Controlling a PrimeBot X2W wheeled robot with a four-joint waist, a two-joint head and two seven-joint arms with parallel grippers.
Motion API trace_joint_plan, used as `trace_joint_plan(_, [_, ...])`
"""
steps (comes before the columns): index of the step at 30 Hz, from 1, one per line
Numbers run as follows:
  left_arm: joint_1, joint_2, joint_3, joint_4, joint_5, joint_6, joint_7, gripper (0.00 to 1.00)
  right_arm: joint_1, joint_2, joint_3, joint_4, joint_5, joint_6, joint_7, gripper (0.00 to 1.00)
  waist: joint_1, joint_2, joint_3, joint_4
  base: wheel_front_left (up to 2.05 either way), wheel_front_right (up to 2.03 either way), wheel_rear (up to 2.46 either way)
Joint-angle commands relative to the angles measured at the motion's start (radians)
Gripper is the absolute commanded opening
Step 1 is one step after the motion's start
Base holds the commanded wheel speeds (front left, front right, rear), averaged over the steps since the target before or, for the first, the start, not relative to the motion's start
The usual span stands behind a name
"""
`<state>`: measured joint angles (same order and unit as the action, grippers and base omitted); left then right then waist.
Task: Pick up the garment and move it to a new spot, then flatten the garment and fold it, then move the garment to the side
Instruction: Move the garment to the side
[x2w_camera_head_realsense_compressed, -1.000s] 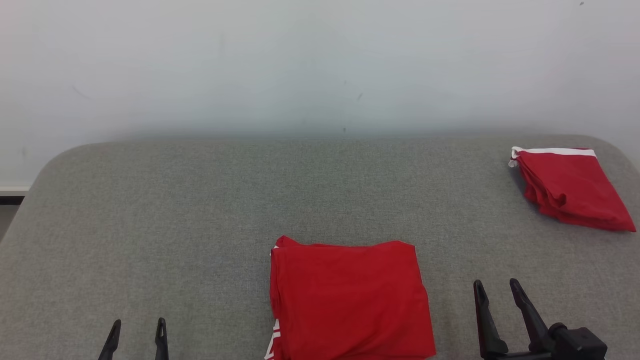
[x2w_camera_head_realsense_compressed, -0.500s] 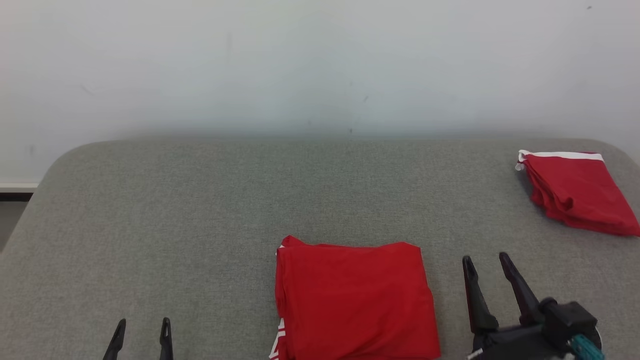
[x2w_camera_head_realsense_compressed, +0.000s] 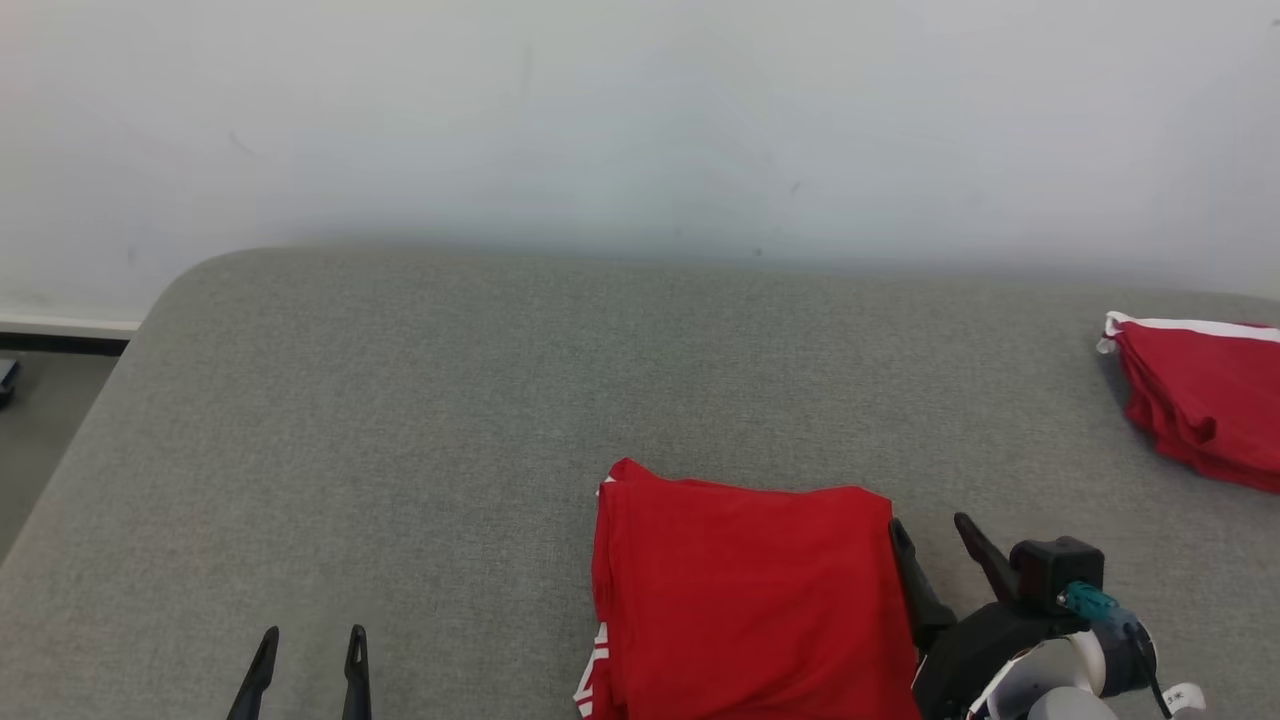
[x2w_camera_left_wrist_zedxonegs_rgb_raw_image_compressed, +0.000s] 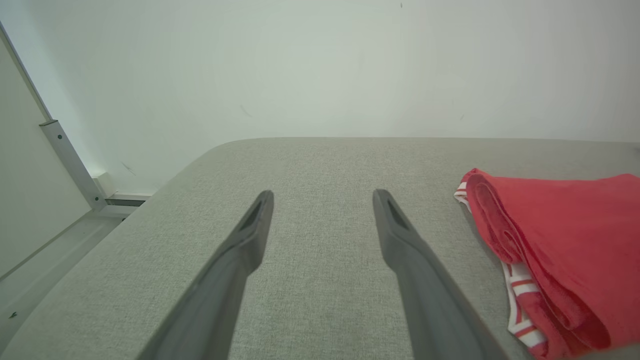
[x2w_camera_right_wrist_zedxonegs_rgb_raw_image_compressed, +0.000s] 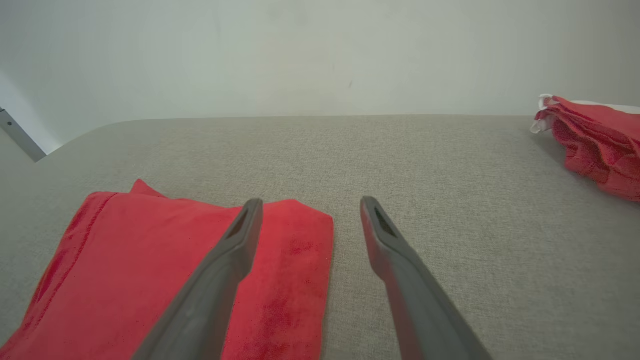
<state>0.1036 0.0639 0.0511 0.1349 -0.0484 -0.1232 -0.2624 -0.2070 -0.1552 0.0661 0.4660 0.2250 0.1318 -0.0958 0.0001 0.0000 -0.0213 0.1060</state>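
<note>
A folded red garment (x2w_camera_head_realsense_compressed: 745, 590) with white-striped trim lies on the grey padded table at the front middle; it also shows in the left wrist view (x2w_camera_left_wrist_zedxonegs_rgb_raw_image_compressed: 560, 245) and the right wrist view (x2w_camera_right_wrist_zedxonegs_rgb_raw_image_compressed: 150, 270). My right gripper (x2w_camera_head_realsense_compressed: 933, 535) stands open at the garment's right edge, its left finger over the cloth and its right finger over bare table (x2w_camera_right_wrist_zedxonegs_rgb_raw_image_compressed: 307, 207). My left gripper (x2w_camera_head_realsense_compressed: 312, 640) is open over bare table well left of the garment (x2w_camera_left_wrist_zedxonegs_rgb_raw_image_compressed: 322, 197), with nothing between its fingers.
A second folded red garment (x2w_camera_head_realsense_compressed: 1200, 395) with a white band lies at the table's far right edge, also seen in the right wrist view (x2w_camera_right_wrist_zedxonegs_rgb_raw_image_compressed: 595, 140). A pale wall (x2w_camera_head_realsense_compressed: 640, 120) stands behind the table (x2w_camera_head_realsense_compressed: 400, 420). Floor shows past the table's left edge.
The head camera has shifted, sliding the whole scene rightward. My right gripper has moved left and forward, from beside the garment to its right edge. The left gripper has held its place.
</note>
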Motion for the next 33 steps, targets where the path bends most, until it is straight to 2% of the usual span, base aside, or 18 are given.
trace_joint_plan(1, [-0.005, -0.003, -0.001, 0.002, -0.004, 0.003, -0.003, 1.0, -0.012, 0.003, -0.001, 0.029, -0.009, -0.003, 0.005, 1.0, -0.0001, 0.0, 0.011, 0.016, 0.0, 0.0, 0.0])
trace_joint_plan(9, [-0.029, -0.006, 0.002, 0.002, -0.007, 0.002, -0.003, 1.0, -0.066, 0.022, -0.007, 0.215, 0.016, -0.003, -0.001, 1.0, -0.0001, 0.0, 0.051, 0.03, 0.0, 0.0, 0.0])
trace_joint_plan(17, [-0.046, -0.006, -0.003, 0.0, -0.001, 0.0, -0.003, 1.0, -0.072, 0.053, 0.058, 0.37, 0.094, -0.003, -0.002, 1.0, -0.0001, 0.0, 0.068, 0.046, 0.0, 0.0, 0.0])
trace_joint_plan(18, [-0.045, -0.007, -0.001, -0.003, -0.001, 0.0, -0.003, 1.0, -0.068, 0.057, 0.064, 0.381, 0.112, -0.003, -0.001, 0.7, -0.0001, 0.0, 0.069, 0.046, 0.0, 0.0, 0.0])
trace_joint_plan(19, [-0.043, -0.007, 0.002, -0.005, -0.003, 0.001, -0.003, 1.0, -0.067, 0.058, 0.073, 0.386, 0.124, -0.003, -0.005, 0.18, -0.0001, 0.0, 0.071, 0.045, 0.0, 0.0, 0.0])
trace_joint_plan(20, [-0.04, -0.007, 0.004, -0.006, -0.005, 0.003, -0.003, 1.0, -0.069, 0.057, 0.082, 0.389, 0.132, -0.003, -0.01, 0.0, -0.0001, 0.0, 0.073, 0.042, 0.0, 0.0, 0.0])
trace_joint_plan(27, [-0.056, -0.009, 0.003, -0.01, -0.013, 0.007, -0.003, 1.0, -0.171, -0.002, 0.13, 0.365, 0.165, -0.003, -0.049, 0.0, -0.0001, 0.0, 0.109, 0.017, 0.0, 0.0, 0.0])
trace_joint_plan(33, [-0.099, -0.012, -0.009, -0.02, -0.024, 0.006, -0.003, 1.0, -0.31, -0.095, 0.198, 0.325, 0.152, -0.003, -0.028, 0.0, -0.0001, 0.0, 0.176, 0.003, 0.0, 0.0, 0.0])
